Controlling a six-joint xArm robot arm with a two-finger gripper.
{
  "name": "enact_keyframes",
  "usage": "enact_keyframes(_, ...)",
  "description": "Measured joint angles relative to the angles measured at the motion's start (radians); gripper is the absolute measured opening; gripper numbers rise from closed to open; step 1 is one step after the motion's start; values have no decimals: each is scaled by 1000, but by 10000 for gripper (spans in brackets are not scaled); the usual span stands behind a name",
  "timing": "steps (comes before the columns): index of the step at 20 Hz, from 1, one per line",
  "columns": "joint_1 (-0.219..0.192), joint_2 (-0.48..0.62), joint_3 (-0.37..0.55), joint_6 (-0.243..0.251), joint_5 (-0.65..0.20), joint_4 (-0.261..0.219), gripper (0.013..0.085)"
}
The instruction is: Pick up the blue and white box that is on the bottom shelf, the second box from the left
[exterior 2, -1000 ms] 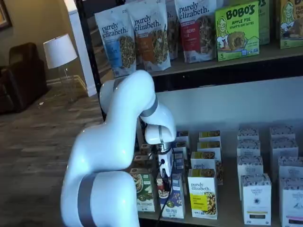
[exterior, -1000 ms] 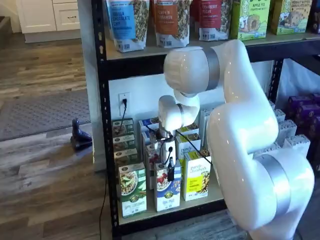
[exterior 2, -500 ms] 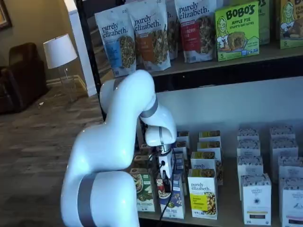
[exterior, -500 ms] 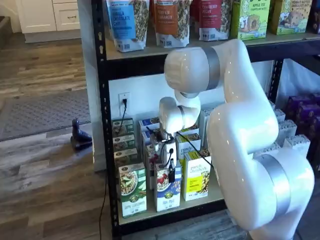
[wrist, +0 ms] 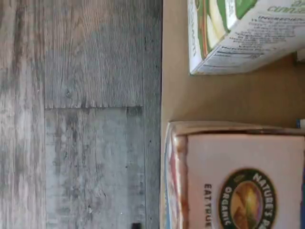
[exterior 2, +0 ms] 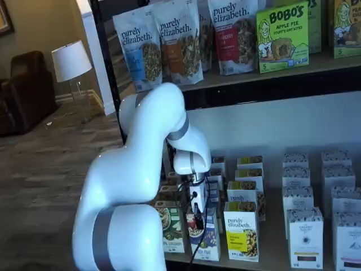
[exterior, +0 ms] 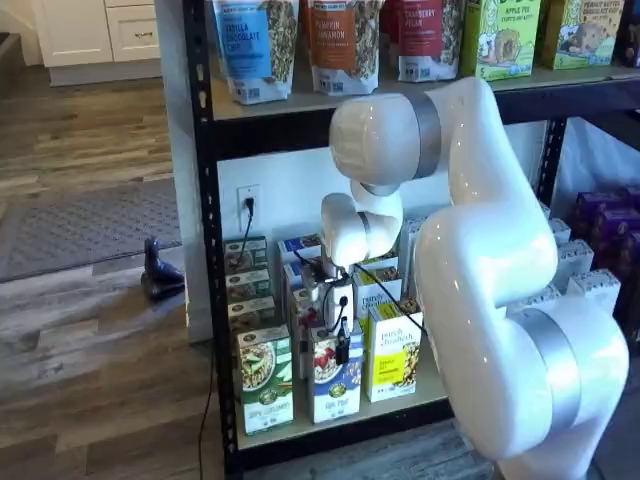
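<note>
The gripper's fingers reach down past the top of the blue box, which stands at the front edge of the bottom shelf, directly beneath the tool. In both shelf views only a dark finger and a trailing cable show against the box front, so it cannot be told how far the fingers are spread or whether they have closed on anything; the box looks upright and seated on the board, which suggests it has not been lifted.

To one side of the tool stands the green box, to the other the yellow box, each just beside the blue one with a narrow gap. More boxes stand in rows behind. The wrist view shows the blue box top close under the camera, the green box a little apart across bare shelf, and the floor beyond the shelf's front rail.

The step in hand appears to be the grasp. To do it well, the fingers should straddle the box's narrow top squarely, one on each broad face or each side, without clipping either neighbour. The grip ought to go deep enough for a firm hold on cardboard, yet not so hard as to crush the panel. The lift should then be straight up and slightly forward, since the shelf above and the row behind leave limited room, and a tilted pull could topple the neighbours.
</note>
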Motion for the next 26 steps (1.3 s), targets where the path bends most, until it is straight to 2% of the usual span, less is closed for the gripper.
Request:
enact_keyframes(1, 0, 0, -1, 0, 2, -1, 730)
enact_keyframes(2, 0, 0, -2, 1, 5, -2, 690)
enact_keyframes(7, -2, -2, -4, 9, 11, -12, 690)
enact_keyframes(13, -3, -5, -1, 4, 12, -7, 530)
enact_keyframes(19, -1, -9, 10, 19, -11, -24, 530)
enact_keyframes(24, 1, -14, 16, 15, -11, -17, 530)
enact_keyframes(25, 1, -16, 19, 12, -11, -13, 490)
enact_keyframes(26, 1, -18, 21, 10, -11, -11, 490)
